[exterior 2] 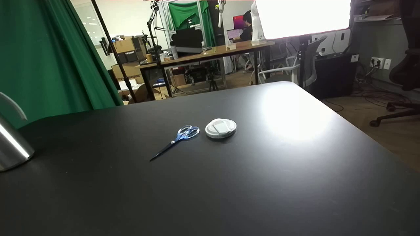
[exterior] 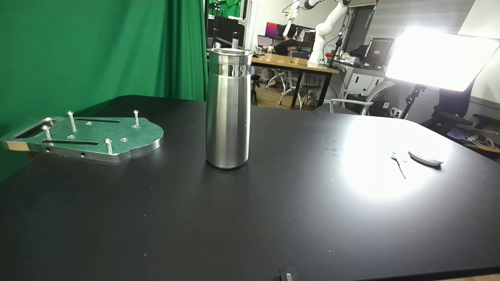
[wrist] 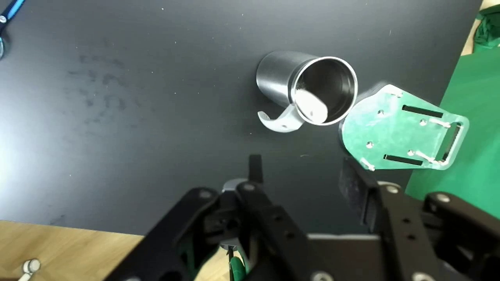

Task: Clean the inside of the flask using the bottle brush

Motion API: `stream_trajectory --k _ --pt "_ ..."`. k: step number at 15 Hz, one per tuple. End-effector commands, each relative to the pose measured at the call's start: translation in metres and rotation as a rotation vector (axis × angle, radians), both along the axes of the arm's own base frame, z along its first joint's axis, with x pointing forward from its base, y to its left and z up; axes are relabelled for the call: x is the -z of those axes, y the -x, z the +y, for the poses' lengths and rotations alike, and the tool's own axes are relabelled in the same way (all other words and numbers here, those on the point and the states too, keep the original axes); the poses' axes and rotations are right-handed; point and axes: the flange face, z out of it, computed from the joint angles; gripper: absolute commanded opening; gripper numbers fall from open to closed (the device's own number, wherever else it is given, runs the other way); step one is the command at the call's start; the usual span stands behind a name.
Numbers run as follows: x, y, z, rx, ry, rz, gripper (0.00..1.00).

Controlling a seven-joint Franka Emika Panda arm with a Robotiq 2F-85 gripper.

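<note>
The brushed steel flask [exterior: 228, 117] stands upright on the black table. At the left edge of an exterior view it is cut off [exterior 2: 12, 146], with a white curved piece like a handle [exterior 2: 14, 104]. In the wrist view the flask [wrist: 275, 76] shows its open mouth, the white curved piece [wrist: 283, 120] beside the rim and a white rounded patch inside; I cannot tell what the patch is. My gripper [wrist: 302, 162] is open and empty. No bottle brush shows in any view.
A green plate with upright pegs [exterior: 109, 134] lies near the flask, also in the wrist view [wrist: 390, 132]. Blue-handled scissors [exterior 2: 177, 140] and a white round lid [exterior 2: 221, 128] lie on the table. A green curtain [exterior: 97, 47] hangs behind. The table's edge shows in the wrist view.
</note>
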Motion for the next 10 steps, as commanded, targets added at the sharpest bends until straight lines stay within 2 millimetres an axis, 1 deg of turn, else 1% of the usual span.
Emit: stream_trajectory --k 1,3,4,6,7,10 --pt "-0.006 0.005 0.005 0.008 0.01 0.015 0.87" --pt "-0.004 0.008 0.008 0.001 0.014 0.024 0.98" --pt "-0.002 0.009 0.009 -0.004 0.016 0.034 1.0" --pt "0.005 0.014 0.009 -0.018 0.027 0.08 1.0" --pt "0.004 0.009 0.009 -0.024 0.017 0.043 1.0" --pt "0.008 0.012 0.009 -0.029 0.027 0.069 1.0"
